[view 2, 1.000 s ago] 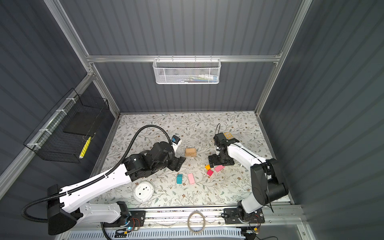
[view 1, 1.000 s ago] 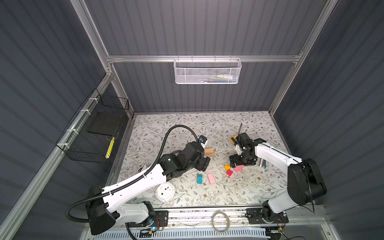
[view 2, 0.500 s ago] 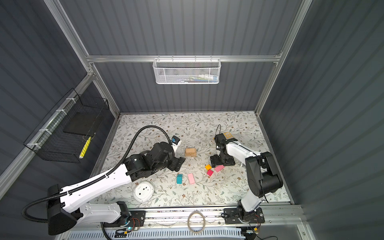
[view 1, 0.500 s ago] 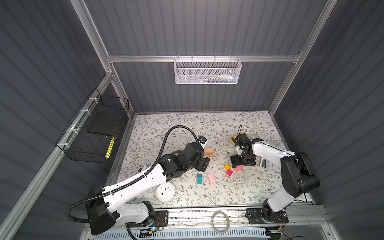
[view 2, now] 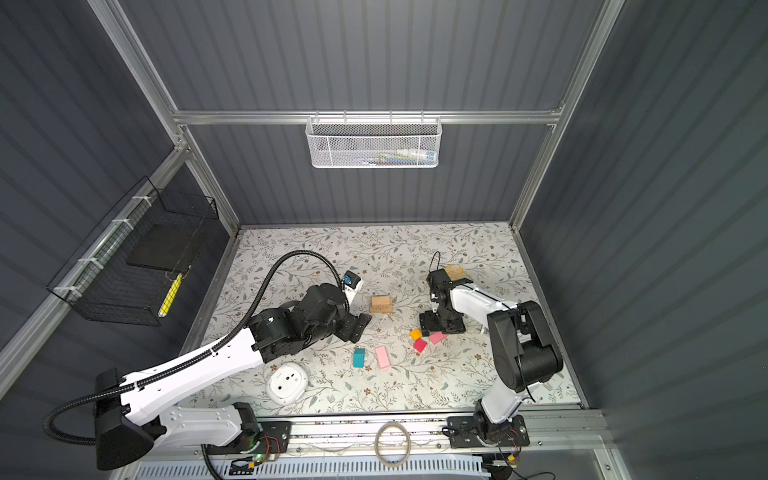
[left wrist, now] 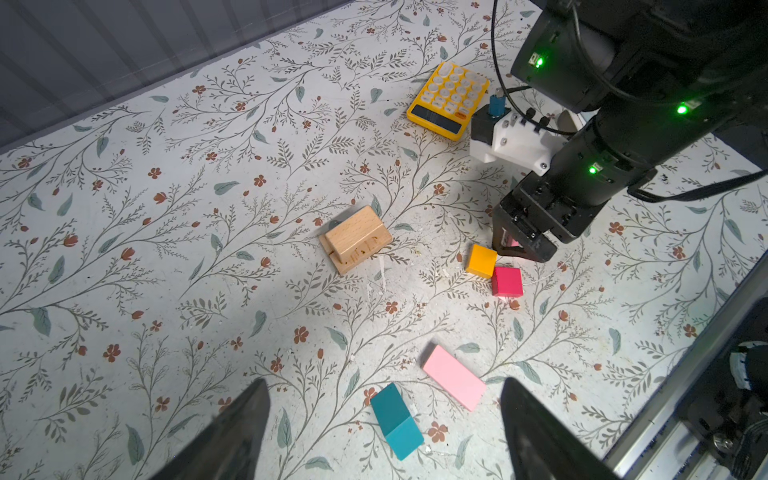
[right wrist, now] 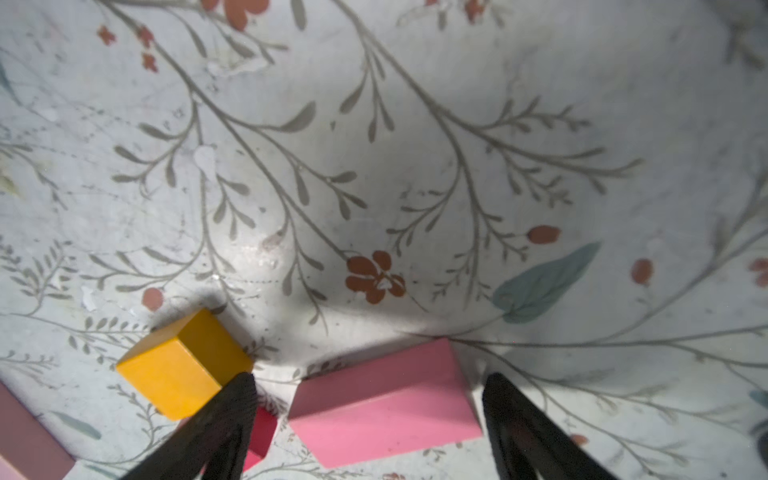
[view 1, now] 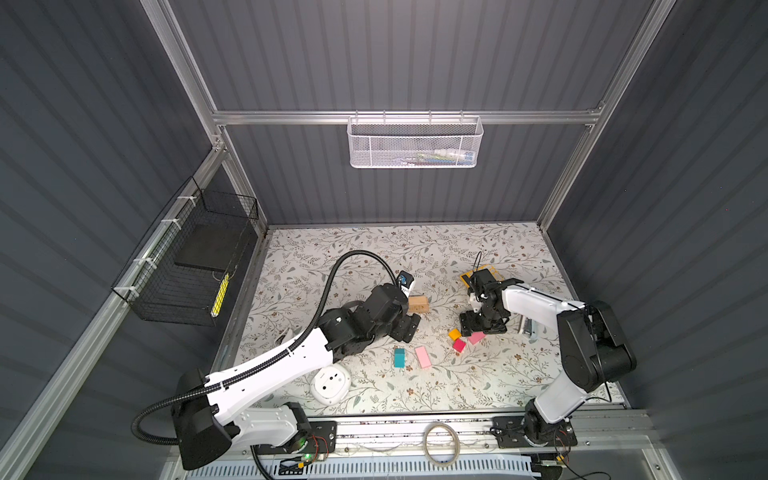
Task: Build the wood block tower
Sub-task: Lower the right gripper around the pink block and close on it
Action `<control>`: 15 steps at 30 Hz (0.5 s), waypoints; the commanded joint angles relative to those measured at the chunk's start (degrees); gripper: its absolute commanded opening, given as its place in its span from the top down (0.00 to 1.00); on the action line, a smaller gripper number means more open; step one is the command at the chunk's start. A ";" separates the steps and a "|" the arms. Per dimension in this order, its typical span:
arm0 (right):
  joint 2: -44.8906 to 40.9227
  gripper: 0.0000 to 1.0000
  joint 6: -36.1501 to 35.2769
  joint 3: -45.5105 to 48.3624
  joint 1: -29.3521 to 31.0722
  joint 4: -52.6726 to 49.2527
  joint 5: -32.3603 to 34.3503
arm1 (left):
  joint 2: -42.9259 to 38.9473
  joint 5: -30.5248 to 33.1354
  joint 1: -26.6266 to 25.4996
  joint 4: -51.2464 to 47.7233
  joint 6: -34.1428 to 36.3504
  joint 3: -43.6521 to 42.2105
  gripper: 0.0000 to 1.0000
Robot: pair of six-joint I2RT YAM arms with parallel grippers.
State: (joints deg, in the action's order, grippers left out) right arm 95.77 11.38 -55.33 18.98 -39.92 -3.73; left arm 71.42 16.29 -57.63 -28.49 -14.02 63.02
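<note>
Enclosure with dark ribbed walls and a floral-print desk (view 1: 478, 386). A white mesh basket (view 1: 415, 143) hangs on the far wall and a black wire basket (view 1: 187, 266) on the left wall.

Tan stack (view 1: 417, 304): mid-desk. The left wrist view shows one tan bar lying on a wider tan base.

The coloured blocks all lie on the desk, apart from the tan stack and nearer the front rail:
- The orange cube (view 1: 454, 333) is right of centre, with the magenta-red cube (view 1: 459, 345) just beside it on the near side.
- Pink slab A (view 1: 476, 337) lies flat, just right of the two cubes.
- Pink slab B (view 1: 424, 357) lies flat near centre, with the teal peaked block (view 1: 399, 357) just to its left, not touching.

Right claw (left wrist: 517, 248): points down, low over pink slab A. In the right wrist view the fingers (right wrist: 220, 424) are spread with slab A between them. One tip is by the orange cube's corner, and a gap shows between it and the slab. The other tip is at the slab's end; whether it touches, I cannot tell. The claw is open and grips nothing.

Left claw (view 1: 409, 327): just near-left of the tan stack, above the desk. Its fingers are wide apart and empty. In the left wrist view the teal peaked block and pink slab B lie below the gap.

The yellow calculator (left wrist: 446, 99) is on the far side, behind the right arm. The white round device (view 1: 330, 384) is near-left, by the left arm.
</note>
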 commanded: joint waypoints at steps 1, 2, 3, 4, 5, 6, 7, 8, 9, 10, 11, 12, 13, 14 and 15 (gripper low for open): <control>-0.17 0.15 1.07 1.18 1.17 -0.13 -1.12 | 0.48 -0.91 0.50 0.85 0.84 -0.71 0.13; -0.31 0.16 1.30 1.32 1.35 -0.13 -1.19 | 0.54 -0.91 0.49 0.95 0.84 -0.69 0.13; -0.40 0.17 1.62 1.45 1.61 -0.11 -1.27 | 0.61 -0.98 0.45 0.90 0.84 -0.71 0.13; -0.65 0.18 1.97 1.62 1.87 -0.17 -1.37 | 0.74 -0.95 0.44 0.94 0.84 -0.71 0.13; -0.67 0.18 2.14 1.78 2.08 -0.27 -1.26 | 0.77 -0.91 0.49 0.89 0.84 -0.75 0.13; -0.76 0.18 2.46 1.89 2.32 -0.33 -1.20 | 0.83 -0.99 0.46 0.91 0.83 -0.71 0.13; -0.87 0.19 2.90 2.02 2.59 -0.42 -1.11 | 0.83 -1.00 0.52 0.78 0.85 -0.58 0.13; -1.03 0.19 3.32 2.15 2.82 -0.42 -1.13 | 0.83 -1.01 0.57 0.72 0.84 -0.66 0.13; -1.10 0.19 3.62 2.29 3.11 -0.38 -0.96 | 0.83 -1.03 0.53 0.74 0.82 -0.58 0.13; -1.19 0.20 3.98 2.38 3.39 -0.29 -0.98 | 0.83 -1.00 0.57 0.72 0.84 -0.57 0.13; -1.28 0.20 4.28 2.42 3.56 -0.28 -1.01 | 0.78 -1.00 0.56 0.74 0.85 -0.52 0.13; -1.37 0.20 4.64 2.42 3.76 -0.33 -0.87 | 0.76 -1.01 0.53 0.79 0.83 -0.47 0.13; -1.57 0.21 5.07 2.42 4.01 -0.42 -0.80 | 0.81 -1.05 0.57 0.74 0.75 -0.46 0.13; -1.61 0.22 5.42 2.43 4.21 -0.42 -0.60 | 0.66 -1.03 0.58 0.72 0.75 -0.45 0.13; -1.72 0.22 5.81 2.42 4.35 -0.50 -0.32 | 0.66 -1.01 0.58 0.73 0.75 -0.62 0.13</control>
State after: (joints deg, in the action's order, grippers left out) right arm 94.91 15.11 -53.78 22.70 -39.64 -4.10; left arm 71.90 16.25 -57.54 -28.16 -14.00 63.02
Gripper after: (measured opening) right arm 0.780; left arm 0.873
